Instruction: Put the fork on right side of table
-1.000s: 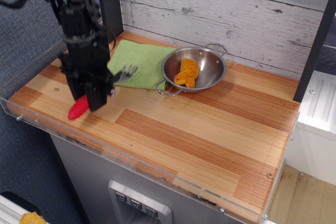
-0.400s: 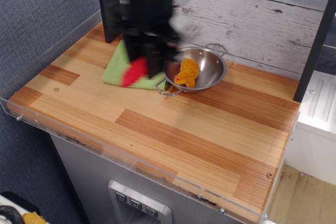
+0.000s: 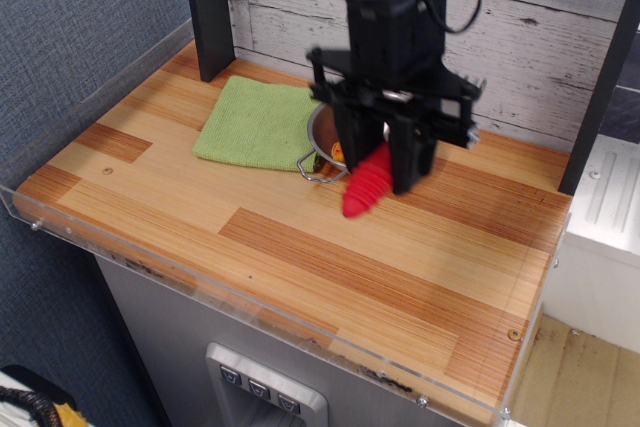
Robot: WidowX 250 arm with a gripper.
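The pincer is gripping the fork by its red handle, holding it tilted in the air above the middle of the bench. The arm is hiding most of the pan, which is sitting just beside the green cloth.

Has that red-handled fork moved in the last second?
Yes. The fork, held in the gripper, went rightward, from left of the green cloth to beyond it, before the pan.

hand + fork: moved from table's left edge to centre | now covers most of pan
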